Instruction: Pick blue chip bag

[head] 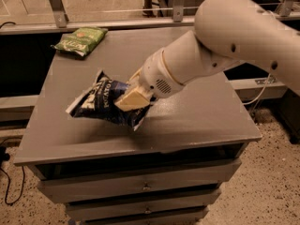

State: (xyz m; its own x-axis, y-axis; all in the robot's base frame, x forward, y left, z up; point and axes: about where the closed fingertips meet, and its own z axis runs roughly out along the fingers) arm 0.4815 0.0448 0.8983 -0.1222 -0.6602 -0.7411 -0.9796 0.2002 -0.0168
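Note:
The blue chip bag [98,102] is dark navy with white lettering and hangs tilted just above the grey table top [187,111], left of centre. My gripper [132,97] comes in from the right at the end of the white arm. It is shut on the bag's right end, with one cream finger [133,99] lying across the bag. The bag's left end points down to the left, close to the table surface.
A smaller green chip bag [79,40] lies at the table's far left corner. The table is a grey cabinet with drawers [140,184] below. A metal rail [93,25] runs behind it. A cable lies on the floor at the left.

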